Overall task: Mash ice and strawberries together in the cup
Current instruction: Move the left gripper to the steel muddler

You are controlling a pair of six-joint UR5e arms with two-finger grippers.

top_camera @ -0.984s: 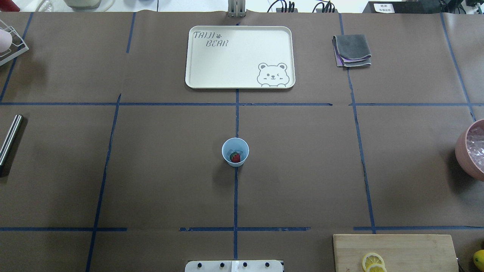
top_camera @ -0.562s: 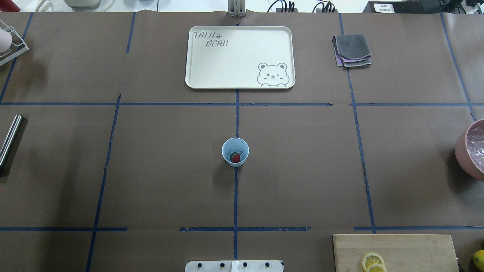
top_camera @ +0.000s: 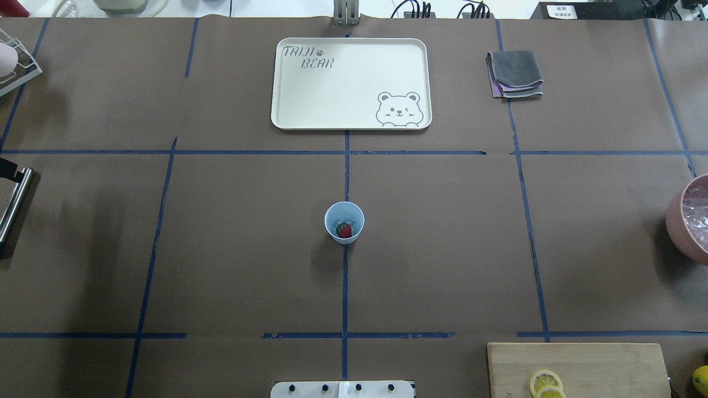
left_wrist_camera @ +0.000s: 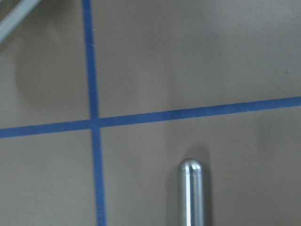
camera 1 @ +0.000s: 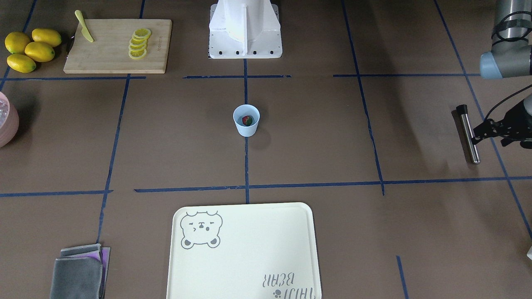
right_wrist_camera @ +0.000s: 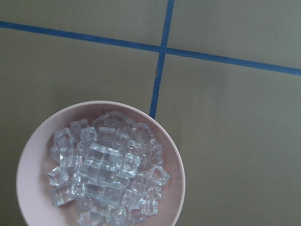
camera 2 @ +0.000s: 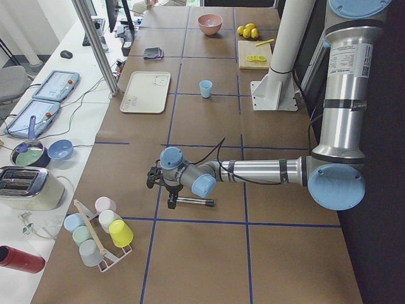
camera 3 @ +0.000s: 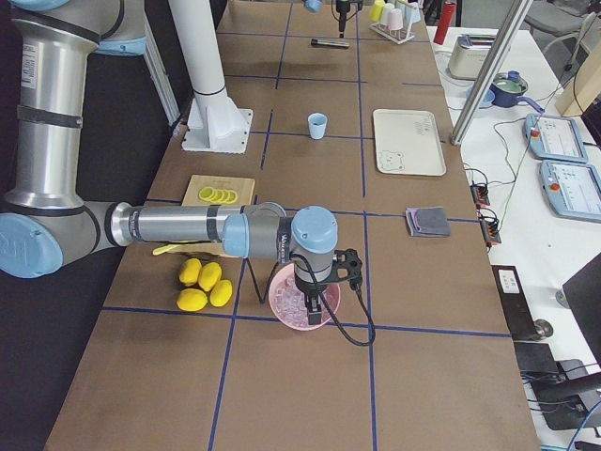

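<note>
The cup (top_camera: 344, 222) stands upright at the centre of the worktop (top_camera: 442, 249) and contains the strawberry (top_camera: 344, 231). The left pincer (camera 1: 479, 133) hangs just beside the metal rod (camera 1: 469, 137). The right pincer (camera 3: 315, 303) hangs over the pink bowl (right_wrist_camera: 176, 186) of ice (right_wrist_camera: 108, 169). Whether either pincer is released or clenched cannot be determined.

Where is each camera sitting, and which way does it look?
Front: across the table, facing the base; left gripper at its right edge, by the rod.
Overhead: behind the robot, looking down on the cup; a corner of the left gripper shows.
Left: table's end; left arm near.
Right: other end; right gripper over the bowl.
Left wrist: down at the rod's tip.
Right wrist: down at ice in the bowl.
Shared: all four fixed views show the cup.
</note>
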